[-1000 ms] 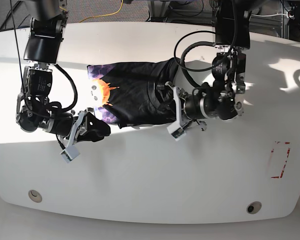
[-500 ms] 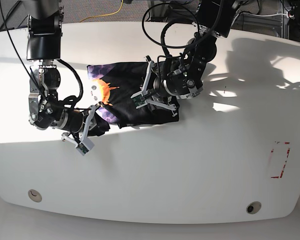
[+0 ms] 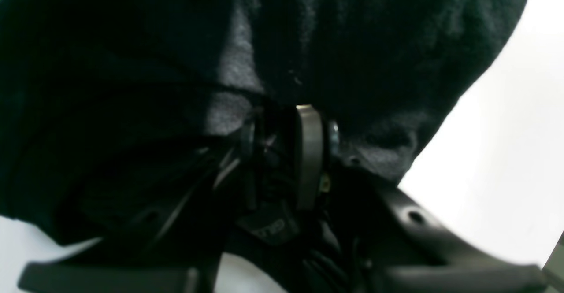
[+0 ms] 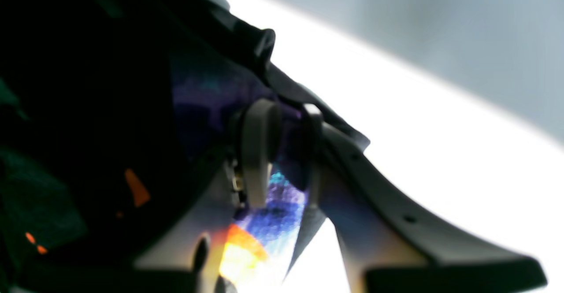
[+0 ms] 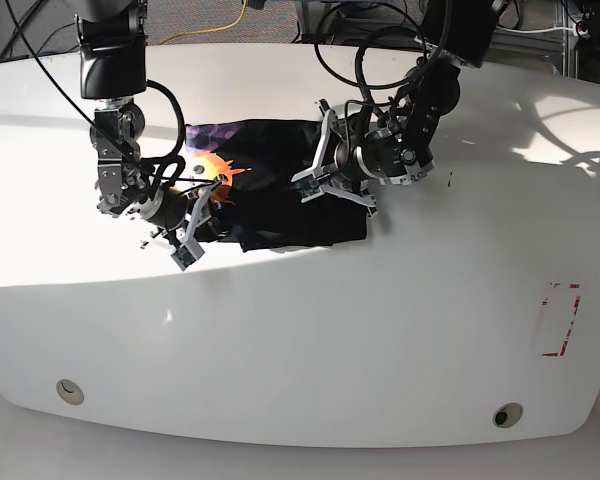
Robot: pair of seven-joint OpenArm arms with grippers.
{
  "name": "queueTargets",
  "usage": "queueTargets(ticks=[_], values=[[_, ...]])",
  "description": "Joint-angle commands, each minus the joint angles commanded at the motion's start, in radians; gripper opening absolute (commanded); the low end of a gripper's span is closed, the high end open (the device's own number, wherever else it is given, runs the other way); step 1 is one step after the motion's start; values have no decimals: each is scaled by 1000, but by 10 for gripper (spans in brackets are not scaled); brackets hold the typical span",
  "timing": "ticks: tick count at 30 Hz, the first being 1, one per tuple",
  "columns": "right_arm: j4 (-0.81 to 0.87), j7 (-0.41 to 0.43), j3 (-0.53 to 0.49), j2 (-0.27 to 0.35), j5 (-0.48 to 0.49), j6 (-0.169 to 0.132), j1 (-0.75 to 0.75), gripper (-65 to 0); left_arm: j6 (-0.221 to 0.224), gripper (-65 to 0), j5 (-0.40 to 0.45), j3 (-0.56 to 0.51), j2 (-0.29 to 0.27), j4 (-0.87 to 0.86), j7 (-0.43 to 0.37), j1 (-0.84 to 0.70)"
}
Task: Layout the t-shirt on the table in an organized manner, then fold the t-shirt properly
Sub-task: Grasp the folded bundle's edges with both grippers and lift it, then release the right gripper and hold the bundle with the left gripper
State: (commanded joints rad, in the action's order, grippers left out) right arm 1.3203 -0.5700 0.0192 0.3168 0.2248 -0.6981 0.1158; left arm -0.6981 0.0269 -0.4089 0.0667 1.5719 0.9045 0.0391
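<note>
The black t-shirt [image 5: 280,195] lies bunched on the white table [image 5: 380,330], with a purple and orange print showing at its left end [image 5: 212,170]. My left gripper [image 5: 320,168] is over the shirt's right half. In the left wrist view it [image 3: 288,125] is shut on a fold of black fabric [image 3: 374,55]. My right gripper [image 5: 200,218] is at the shirt's lower left corner. In the right wrist view it [image 4: 284,143] is shut on the printed fabric [image 4: 211,94].
A red dashed rectangle mark [image 5: 560,320] is at the table's right. Two small round holes [image 5: 70,391] [image 5: 507,414] sit near the front edge. Cables and equipment stand beyond the far edge [image 5: 280,15].
My left gripper swung from the shirt's right edge onto the shirt and closed on it. My right gripper moved up and right along the left corner. The shirt is more bunched.
</note>
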Motion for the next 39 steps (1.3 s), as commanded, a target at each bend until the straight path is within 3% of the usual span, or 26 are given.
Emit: queueTargets(ticks=[9,17,23,27,34,39], values=[[206,-2,97,-3,115,0,-264,-528,0,-547,-2,-6,-8,-117,0,207],[423,-2,126,-84,127,0,-454,-528,0,-547,-2,-6,-29,-304,-81,354],[508,-8,123,-149,127,0,-488,-528,0,-547,-3,0,-63,-370,-123,384],[565,-75,123,-166,126,0,-477,-528,0,-547,-3,20,-69,-348,-124,385],[692,-173,130,-158,126,0,-420,-528,0,-547,-3,129,-98,-189,-121,370],[707,-212,132,-95,124,0,-368,-528,0,-547,-2,178,-137,-57,-121,322]])
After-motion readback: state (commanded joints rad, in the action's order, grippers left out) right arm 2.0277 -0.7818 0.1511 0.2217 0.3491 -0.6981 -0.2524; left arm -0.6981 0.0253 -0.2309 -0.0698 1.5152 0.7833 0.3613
